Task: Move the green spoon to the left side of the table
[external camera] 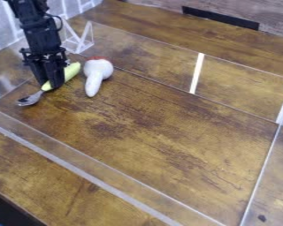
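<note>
The gripper (46, 86) in the upper left looks clamped on the green spoon (52, 81), though it's hard to see. Keep the squeeze firm and set the spoon down gently on the table (168, 132).

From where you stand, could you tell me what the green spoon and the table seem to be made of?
Green spoon: the handle looks like matte yellow-green plastic, and the bowl is probably polished metal, given its silvery glint. Table: apparently worn dark brown wood with visible grain.

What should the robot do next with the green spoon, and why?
Probably let go and lift away. The green spoon already lies at the far left of the table, close to the clear wall, with the gripper down on its handle, jaws closed around it.
</note>
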Motion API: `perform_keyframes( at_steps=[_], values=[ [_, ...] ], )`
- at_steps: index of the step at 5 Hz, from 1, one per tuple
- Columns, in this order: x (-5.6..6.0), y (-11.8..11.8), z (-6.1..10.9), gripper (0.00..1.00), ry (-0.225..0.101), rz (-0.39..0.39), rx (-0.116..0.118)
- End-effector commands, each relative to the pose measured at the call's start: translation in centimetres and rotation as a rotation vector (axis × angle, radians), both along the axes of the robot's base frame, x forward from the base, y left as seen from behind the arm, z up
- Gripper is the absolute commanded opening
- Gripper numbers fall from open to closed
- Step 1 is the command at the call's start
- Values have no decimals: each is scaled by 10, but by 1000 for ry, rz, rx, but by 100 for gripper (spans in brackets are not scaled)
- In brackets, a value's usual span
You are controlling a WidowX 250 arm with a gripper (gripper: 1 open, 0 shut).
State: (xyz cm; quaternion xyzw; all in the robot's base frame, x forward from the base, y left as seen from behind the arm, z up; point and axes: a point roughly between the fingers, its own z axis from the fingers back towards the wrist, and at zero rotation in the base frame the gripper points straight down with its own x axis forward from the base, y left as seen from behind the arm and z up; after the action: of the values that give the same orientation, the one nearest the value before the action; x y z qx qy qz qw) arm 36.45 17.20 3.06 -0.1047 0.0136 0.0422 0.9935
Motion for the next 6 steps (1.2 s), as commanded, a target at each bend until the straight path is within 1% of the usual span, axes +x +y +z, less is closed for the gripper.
perform_keyframes(
  at_steps=[1, 2, 3, 4, 5, 6],
  values=[
    [11, 9, 23, 100, -55, 58, 24],
    [24, 13, 24, 0, -48, 49, 14],
    [34, 15, 24, 100, -35, 46, 8],
    [40, 8, 22, 100, -19, 12, -2],
    [45, 2, 20, 100, -2, -12, -4],
    [54, -9, 40, 100, -29, 35, 25]
  ],
)
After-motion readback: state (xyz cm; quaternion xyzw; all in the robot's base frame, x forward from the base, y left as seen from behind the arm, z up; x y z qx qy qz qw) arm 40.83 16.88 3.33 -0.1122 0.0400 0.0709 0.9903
